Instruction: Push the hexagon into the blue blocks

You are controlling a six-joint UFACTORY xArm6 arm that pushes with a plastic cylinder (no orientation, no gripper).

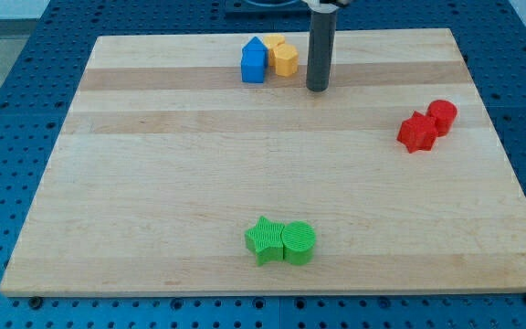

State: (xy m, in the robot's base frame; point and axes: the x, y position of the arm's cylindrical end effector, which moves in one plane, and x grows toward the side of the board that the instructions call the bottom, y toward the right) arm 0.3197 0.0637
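Green star [262,239] & green cylinder [299,243] sat idle up front; my tip [317,89], bare rod w/ no fingers, holding nothing, stood just right of yellow hexagon [286,59], which was just short of blue block [254,60] — looked near done, next prob a short leftward nudge.

Pale wooden board [153,183] on blue perforated table [7,137]; even, soft light

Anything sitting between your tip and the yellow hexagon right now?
No. In the camera view, only bare board separates my tip from the yellow hexagon, which sits to its left, just short of the blue block.
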